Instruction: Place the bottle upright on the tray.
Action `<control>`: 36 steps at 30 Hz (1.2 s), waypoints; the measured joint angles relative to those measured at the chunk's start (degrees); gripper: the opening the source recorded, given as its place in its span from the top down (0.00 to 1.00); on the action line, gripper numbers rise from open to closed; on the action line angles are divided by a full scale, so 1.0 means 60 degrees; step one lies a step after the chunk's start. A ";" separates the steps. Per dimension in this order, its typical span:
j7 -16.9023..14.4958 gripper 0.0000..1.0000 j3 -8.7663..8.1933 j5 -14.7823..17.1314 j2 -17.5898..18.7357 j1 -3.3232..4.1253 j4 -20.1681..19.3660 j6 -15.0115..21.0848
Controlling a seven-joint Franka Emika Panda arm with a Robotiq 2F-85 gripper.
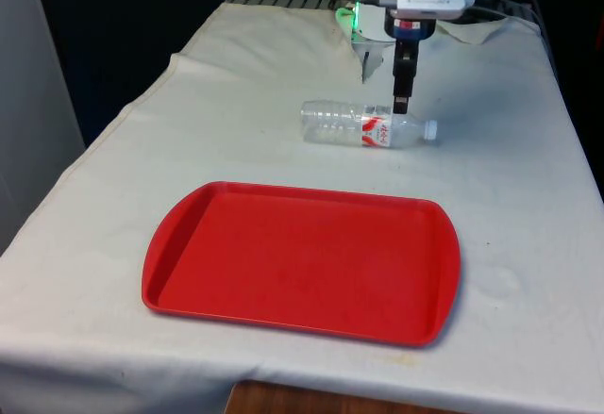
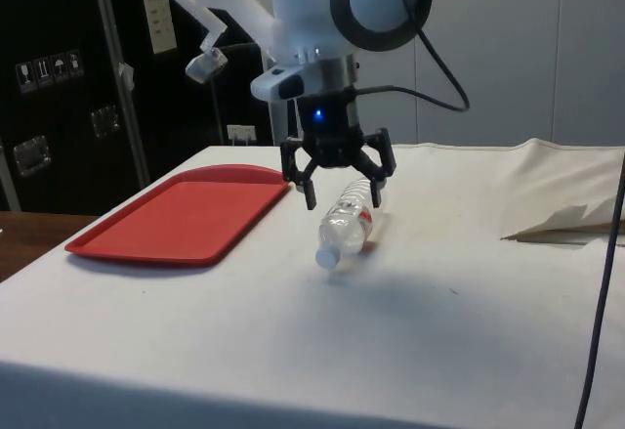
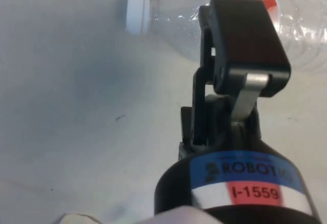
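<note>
A clear plastic bottle (image 1: 368,124) with a red-and-white label and a white cap (image 1: 429,130) lies on its side on the white cloth, beyond the red tray (image 1: 302,258). Its cap points to the front view's right. My gripper (image 1: 400,103) hangs just over the bottle's labelled part near the neck. In the side view the gripper (image 2: 343,192) is open, one finger on each side of the bottle (image 2: 347,224), with the tips level with the bottle's top. The wrist view has one black finger (image 3: 245,35) in front of the bottle (image 3: 179,20), with the cap (image 3: 138,14) off to one side.
The tray (image 2: 186,219) has nothing on it and sits near the table's front edge. A raised fold of cloth (image 2: 557,219) lies at the side view's right. Bare cloth surrounds the bottle.
</note>
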 measured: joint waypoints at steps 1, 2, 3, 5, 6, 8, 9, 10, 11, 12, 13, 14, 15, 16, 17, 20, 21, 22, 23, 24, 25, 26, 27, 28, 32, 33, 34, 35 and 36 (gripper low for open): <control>0.0201 0.00 0.0019 -0.0201 0.0029 0.0010 0.0057 -0.0076; 0.0286 0.00 0.0019 -0.0286 0.0048 0.0019 0.0086 -0.0115; 0.0372 0.00 0.0029 -0.0382 0.0057 0.0029 0.0115 -0.0153; 0.0525 0.00 0.0048 -0.0544 0.0076 0.0038 0.0172 -0.0258; 0.0525 0.00 0.0048 -0.0544 0.0076 0.0038 0.0172 -0.0258; 0.0764 0.00 0.0067 -0.0783 0.0095 0.0057 0.0267 -0.0430; 0.0831 0.00 0.0076 -0.0859 0.0115 0.0057 0.0296 -0.0458; 0.0907 0.00 0.0086 -0.0945 0.0124 0.0067 0.0325 -0.0497; 0.0993 0.00 0.0095 -0.1022 0.0143 0.0067 0.0353 -0.0535; 0.1070 0.00 0.0095 -0.1117 0.0153 0.0076 0.0382 -0.0573; 0.1155 0.00 0.0105 -0.1203 0.0172 0.0086 0.0420 -0.0611; 0.1155 0.00 0.0105 -0.1203 0.0172 0.0086 0.0420 -0.0611; 0.1232 0.00 0.0115 -0.1289 0.0181 0.0095 0.0439 -0.0649; 0.1385 0.00 0.0124 -0.1451 0.0201 0.0105 0.0506 -0.0754; 0.1471 0.00 0.0134 -0.1537 0.0201 0.0105 0.0525 -0.0783; 0.1719 0.00 0.0172 -0.1776 0.0210 0.0115 0.0535 -0.0831; 0.1900 0.00 0.0181 -0.1958 0.0210 0.0115 0.0535 -0.0840; 0.1996 0.00 0.0191 -0.2053 0.0210 0.0115 0.0535 -0.0850; 0.1996 0.00 0.0191 -0.2053 0.0210 0.0115 0.0535 -0.0850; 0.2091 0.00 0.0201 -0.2149 0.0210 0.0115 0.0535 -0.0850; 0.2196 0.00 0.0201 -0.2254 0.0210 0.0115 0.0525 -0.0850; 0.2311 0.00 0.0220 -0.2349 0.0210 0.0115 0.0516 -0.0850; 0.2426 0.00 0.0229 -0.2464 0.0210 0.0124 0.0506 -0.0850; 0.2550 0.00 0.0239 -0.2578 0.0210 0.0124 0.0506 -0.0850; 0.3084 0.00 0.0306 -0.3065 0.0210 0.0143 0.0487 -0.0840; 0.3209 0.00 0.0315 -0.3189 0.0210 0.0143 0.0477 -0.0840; 0.3209 0.00 0.0315 -0.3189 0.0210 0.0143 0.0477 -0.0840; 0.3342 0.00 0.0334 -0.3314 0.0210 0.0143 0.0468 -0.0840; 0.3476 0.00 0.0344 -0.3438 0.0210 0.0143 0.0458 -0.0840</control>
